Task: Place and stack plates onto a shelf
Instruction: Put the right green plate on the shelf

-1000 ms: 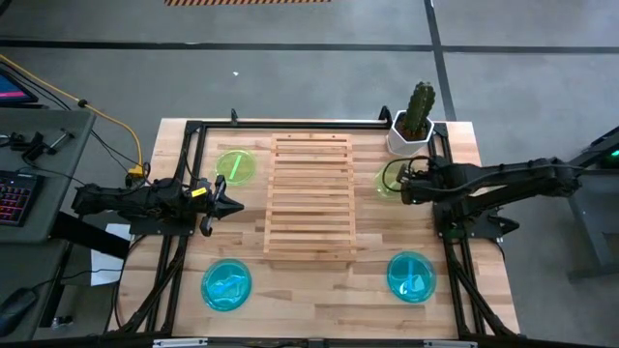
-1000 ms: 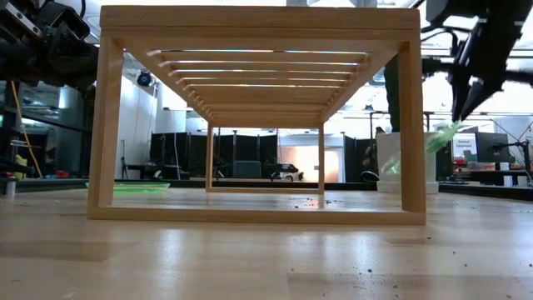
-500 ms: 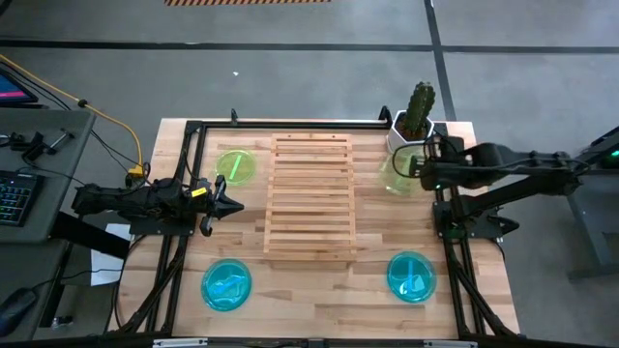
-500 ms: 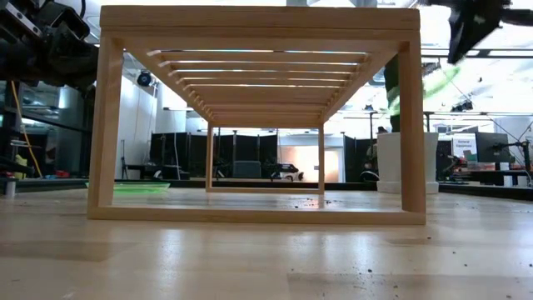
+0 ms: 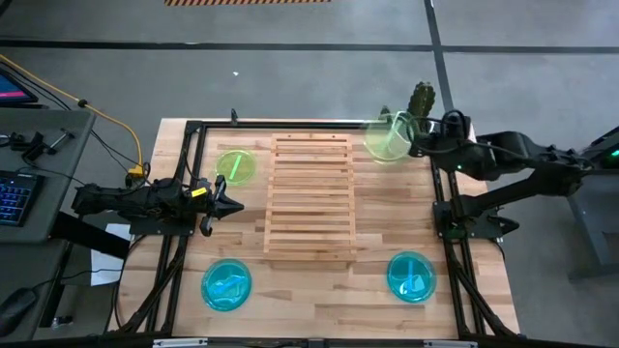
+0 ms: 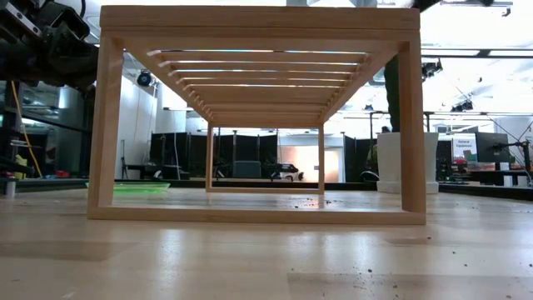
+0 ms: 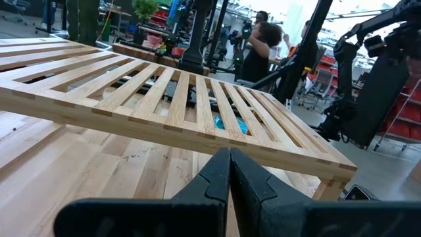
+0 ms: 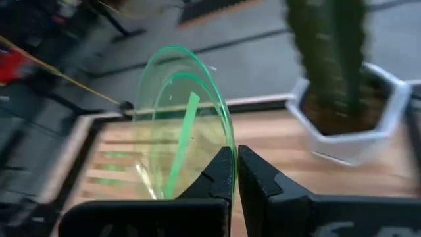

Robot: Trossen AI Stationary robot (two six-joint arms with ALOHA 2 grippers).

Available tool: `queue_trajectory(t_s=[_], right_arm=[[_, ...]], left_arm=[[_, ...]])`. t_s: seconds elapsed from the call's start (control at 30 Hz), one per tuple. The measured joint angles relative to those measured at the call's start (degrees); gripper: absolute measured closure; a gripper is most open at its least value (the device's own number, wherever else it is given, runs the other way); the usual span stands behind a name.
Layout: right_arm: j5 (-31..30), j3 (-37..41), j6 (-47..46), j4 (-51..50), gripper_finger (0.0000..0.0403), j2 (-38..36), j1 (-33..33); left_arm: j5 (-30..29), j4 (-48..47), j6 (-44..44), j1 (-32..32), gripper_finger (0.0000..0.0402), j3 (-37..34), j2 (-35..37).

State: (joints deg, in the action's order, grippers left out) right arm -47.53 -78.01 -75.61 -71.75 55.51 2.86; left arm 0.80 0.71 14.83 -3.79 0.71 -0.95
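Over the wooden table [image 5: 319, 280], the right gripper [image 5: 414, 147] pinches a lime green plate [image 5: 387, 138] by its rim, held aloft and tilted just beside the shelf [image 5: 311, 193], near the cactus pot [image 8: 342, 131]. Left gripper [image 5: 232, 205], fingers pressed together, waits beside the shelf; another green plate [image 5: 235, 165] and two blue plates [image 5: 226, 285] lie on the table.
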Motion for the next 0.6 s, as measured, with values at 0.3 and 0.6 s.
queue_trajectory(t_s=[0.3, 0.6], right_arm=[[14.4, 6.9, 17.1, 30.0, 0.0403, 3.4, -7.7], [42.2, 8.5, 26.6, 49.4, 0.0403, 16.1, -19.8]], left_arm=[[0.0, 0.0, 0.0, 0.0, 0.0398, 0.0, 0.0], [0.0, 0.0, 0.0, 0.0, 0.0398, 0.0, 0.0]])
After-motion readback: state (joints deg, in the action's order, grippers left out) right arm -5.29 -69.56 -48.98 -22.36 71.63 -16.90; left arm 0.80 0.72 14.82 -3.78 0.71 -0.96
